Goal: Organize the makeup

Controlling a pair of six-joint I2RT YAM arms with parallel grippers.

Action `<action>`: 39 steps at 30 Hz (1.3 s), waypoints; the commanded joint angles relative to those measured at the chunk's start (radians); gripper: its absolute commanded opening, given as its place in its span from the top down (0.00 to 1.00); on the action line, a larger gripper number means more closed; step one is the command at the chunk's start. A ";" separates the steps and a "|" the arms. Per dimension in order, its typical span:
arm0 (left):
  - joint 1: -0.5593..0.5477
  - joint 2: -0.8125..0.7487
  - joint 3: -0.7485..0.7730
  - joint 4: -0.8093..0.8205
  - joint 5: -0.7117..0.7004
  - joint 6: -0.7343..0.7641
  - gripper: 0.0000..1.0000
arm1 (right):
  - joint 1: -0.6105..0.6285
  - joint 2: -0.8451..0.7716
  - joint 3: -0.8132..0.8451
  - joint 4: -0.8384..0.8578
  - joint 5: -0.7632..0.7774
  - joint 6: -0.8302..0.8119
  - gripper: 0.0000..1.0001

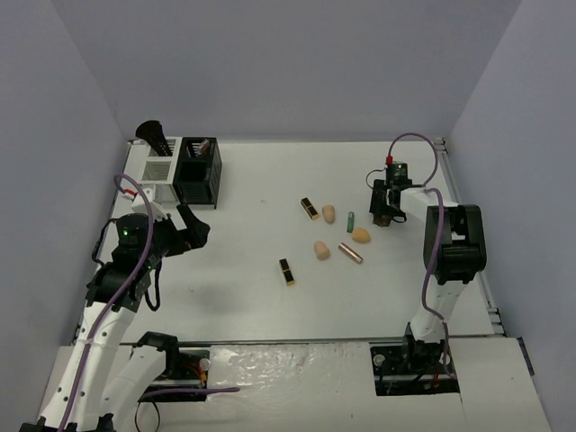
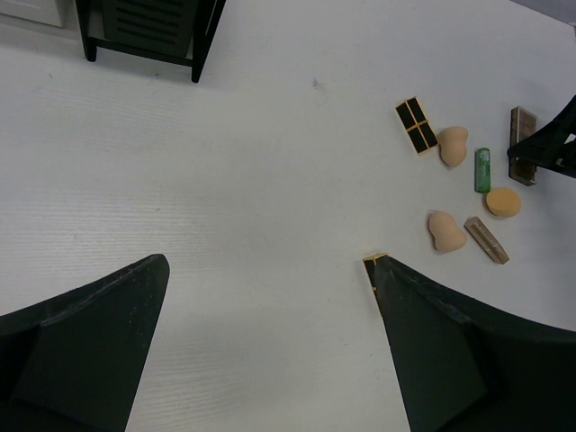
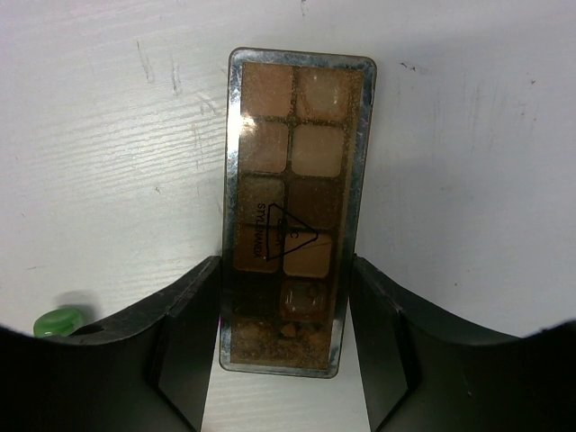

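The step in hand is the pickup of the eyeshadow palette (image 3: pixel 292 162), which lies flat on the white bench (image 1: pixel 270 171) at the far right of the scatter. The right hand (image 3: pixel 286 270) straddles the palette's near end, its fingers (image 3: pixel 184 342) set against both long edges, so it looks closed on the palette, though nothing shows the palette lifted. The left hand (image 2: pixel 270 265) hovers spread wide and holds nothing, near the white bin (image 1: pixel 157 171) and black bin (image 1: pixel 198 171) at the far left. Loose between the two arms lie a black-and-gold lipstick (image 1: pixel 310 208), a second lipstick (image 1: pixel 287 271), three peach sponges (image 1: pixel 321 250), a green tube (image 1: pixel 351 221) and a rose-gold tube (image 1: pixel 351 254). The sorting looks barely begun. The next move likely calls for a straight lift with the thin palette kept level so it does not pivot in the narrow grip, then a long carry across the bench over the scattered pieces toward the bins, possibly handing off to the left hand.
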 commanded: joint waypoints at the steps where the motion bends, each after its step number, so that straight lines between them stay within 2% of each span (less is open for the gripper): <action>1: -0.006 0.024 0.081 0.080 0.080 -0.053 0.03 | -0.001 -0.028 0.006 -0.052 0.024 -0.004 0.93; 3: -0.006 0.031 0.088 0.091 0.113 -0.075 0.03 | 0.009 -0.081 0.005 -0.046 0.023 -0.012 0.99; 8: -0.009 0.040 0.125 0.113 0.163 -0.141 0.03 | 0.087 -0.289 -0.024 0.000 0.042 -0.031 1.00; 14: -0.036 0.073 0.188 0.166 0.198 -0.199 0.03 | 0.268 -0.548 -0.145 0.159 -0.032 -0.041 1.00; 20: -0.114 0.152 0.230 0.242 0.179 -0.237 0.03 | 0.534 -0.711 -0.278 0.396 -0.159 -0.065 1.00; 24: -0.187 0.192 0.250 0.308 0.137 -0.243 0.03 | 0.683 -0.731 -0.313 0.519 -0.190 -0.075 1.00; 28: -0.277 0.246 0.280 0.319 0.084 -0.226 0.03 | 0.779 -0.703 -0.308 0.579 -0.187 -0.093 1.00; 36: -0.372 0.328 0.317 0.294 -0.025 -0.180 0.04 | 0.857 -0.664 -0.300 0.643 -0.205 -0.100 1.00; 39: -0.387 0.349 0.312 0.319 -0.027 -0.185 0.11 | 0.868 -0.659 -0.306 0.656 -0.205 -0.100 1.00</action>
